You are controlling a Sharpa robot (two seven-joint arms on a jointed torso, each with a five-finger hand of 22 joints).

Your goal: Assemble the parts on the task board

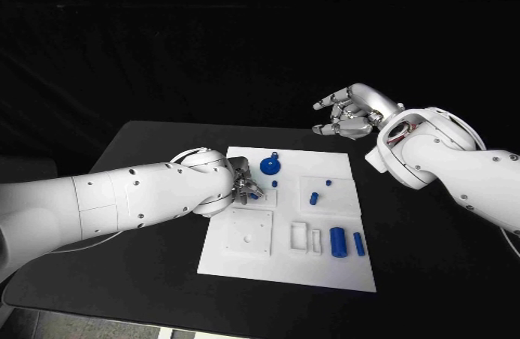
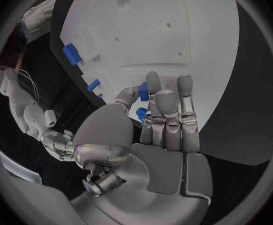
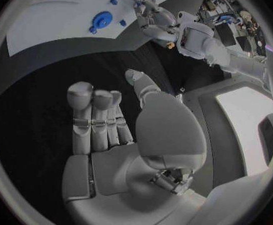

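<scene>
Over the task board (image 1: 325, 271) on the worktop, your left robot hand (image 1: 245, 186) pinches a small blue part (image 2: 143, 91) in its fingertips; lower it squarely into its recess. Keep the right robot hand (image 1: 352, 112), fingers apart and holding nothing, beyond the board's far edge

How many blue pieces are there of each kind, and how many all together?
Round blue disc: 1
Small blue pegs: 4
Long blue cylinders: 2
Blue part pinched in the left hand: 1
Total: 8
</scene>
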